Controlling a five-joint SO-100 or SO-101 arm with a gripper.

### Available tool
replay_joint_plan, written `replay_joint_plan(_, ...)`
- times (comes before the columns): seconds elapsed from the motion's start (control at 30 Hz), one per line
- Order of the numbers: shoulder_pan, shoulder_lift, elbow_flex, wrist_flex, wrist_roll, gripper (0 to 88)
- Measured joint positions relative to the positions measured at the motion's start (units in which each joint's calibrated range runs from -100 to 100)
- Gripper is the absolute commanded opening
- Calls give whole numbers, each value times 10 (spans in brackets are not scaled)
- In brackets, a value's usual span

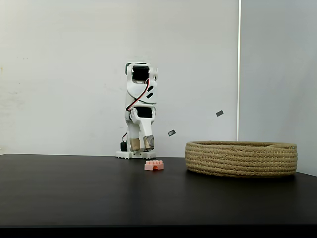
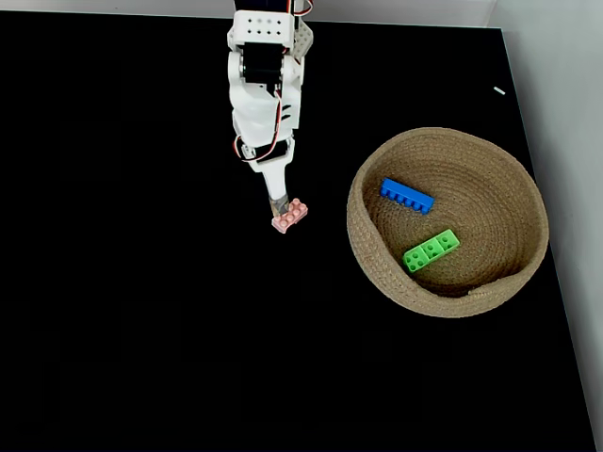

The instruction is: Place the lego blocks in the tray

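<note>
In the side-on fixed view, your gripper (image 1: 141,147) hangs behind the pink brick (image 1: 154,165), left of the basket (image 1: 241,158); it is open. From above, its tip (image 2: 278,205) meets the brick (image 2: 290,216); the blue brick (image 2: 407,195) and green brick (image 2: 431,250) lie inside the basket (image 2: 372,268).

Two bricks (image 2: 407,195) in basket (image 2: 443,301), third brick (image 2: 290,216) on table left of it, beside claw (image 2: 279,202)
</note>
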Motion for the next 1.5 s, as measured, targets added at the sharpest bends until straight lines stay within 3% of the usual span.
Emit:
replay_joint_plan(0.2,2,41,-12,-21,0,401)
replay_joint_plan(0.43,-5,65,-31,-22,3,335)
replay_joint_plan(0.93,-23,73,-12,-57,16,365)
replay_joint_plan(1.1,-26,81,-4,-58,25,251)
replay_joint_plan(1.23,-30,81,11,-67,38,2)
replay_joint_plan(1.37,-48,81,15,-76,46,0)
replay_joint_plan(1.5,-49,81,12,-78,20,0)
